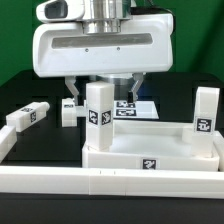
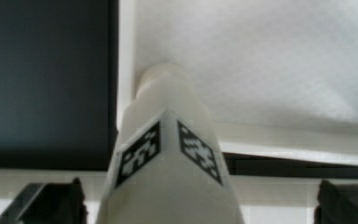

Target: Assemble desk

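The white desk panel [image 1: 150, 140] lies on the table with its raised rim up. One square leg [image 1: 98, 115] stands upright in the panel's corner at the exterior view's left. A second leg [image 1: 205, 110] stands at the panel's right end. My gripper [image 1: 103, 92] hangs just above the left leg, open, with one finger on each side of its top. In the wrist view the tagged leg [image 2: 167, 150] stands between the dark fingers [image 2: 51, 202] with gaps on both sides, and my gripper [image 2: 201, 205] is not touching it. The panel [image 2: 247, 60] lies below.
Two loose legs [image 1: 28, 117] [image 1: 68, 110] lie on the black table at the exterior view's left. The marker board [image 1: 140, 106] lies behind the panel. A long white rail [image 1: 100, 180] runs along the front, with another rail [image 1: 8, 140] at the left.
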{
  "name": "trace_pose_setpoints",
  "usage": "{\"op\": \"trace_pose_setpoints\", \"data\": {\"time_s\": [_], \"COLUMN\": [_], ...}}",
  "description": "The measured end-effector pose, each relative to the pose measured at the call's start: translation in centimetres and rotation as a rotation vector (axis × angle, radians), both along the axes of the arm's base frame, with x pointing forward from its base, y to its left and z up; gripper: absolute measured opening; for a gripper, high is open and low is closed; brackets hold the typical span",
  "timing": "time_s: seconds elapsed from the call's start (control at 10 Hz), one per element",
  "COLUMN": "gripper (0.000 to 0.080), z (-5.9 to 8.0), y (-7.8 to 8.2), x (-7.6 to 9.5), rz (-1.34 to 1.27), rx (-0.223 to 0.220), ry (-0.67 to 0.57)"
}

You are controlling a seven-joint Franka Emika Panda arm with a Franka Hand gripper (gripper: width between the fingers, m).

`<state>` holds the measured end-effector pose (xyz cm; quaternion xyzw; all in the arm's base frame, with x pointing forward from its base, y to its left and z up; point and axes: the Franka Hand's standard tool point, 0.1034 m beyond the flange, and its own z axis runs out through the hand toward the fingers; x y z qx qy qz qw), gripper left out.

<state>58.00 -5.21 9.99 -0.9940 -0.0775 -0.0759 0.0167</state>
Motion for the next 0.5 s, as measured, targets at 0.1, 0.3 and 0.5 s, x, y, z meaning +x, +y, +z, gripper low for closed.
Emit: {"op": "trace_pose_setpoints", "data": {"time_s": [0.1, 0.3, 0.5], "gripper": [0.0649, 0.0649, 0.0649], "z": [-0.05, -0.06, -0.04], "y": [0.03, 0.08, -0.03], "x": [-0.01, -0.01, 0.01], "rz": [0.057, 0.225, 0.335], "rx": [-0.011, -0.048, -0.071], "ry": [-0.001, -0.003, -0.006]}}
